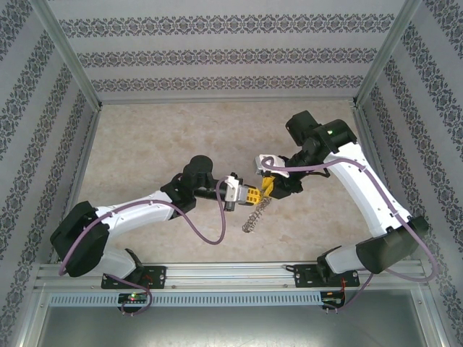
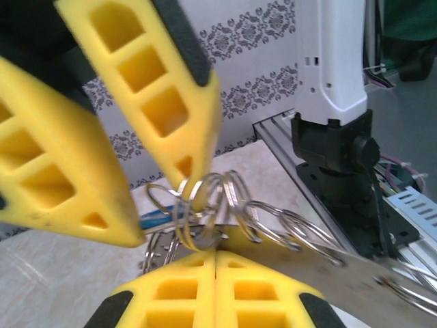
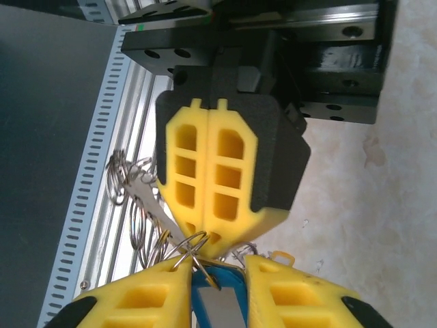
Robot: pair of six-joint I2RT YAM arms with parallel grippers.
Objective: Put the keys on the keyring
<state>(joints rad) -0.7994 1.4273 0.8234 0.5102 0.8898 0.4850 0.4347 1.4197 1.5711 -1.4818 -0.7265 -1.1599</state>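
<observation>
Inside the right pincer (image 3: pixel 217 265), the blue key (image 3: pixel 217 307) is cropped

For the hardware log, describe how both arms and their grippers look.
The left arm and right arm have white shells and black joints, each trailed by a purple cable. A green light glows on the right arm. The left gripper and right gripper carry yellow wedge-shaped fingers with rectangular cut-outs and black backing.

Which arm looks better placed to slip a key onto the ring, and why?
Probably the right arm: the right gripper pinches the blue key at the wire loops of the keyring, while the left gripper is clamped shut on that ring, holding it up.
</observation>
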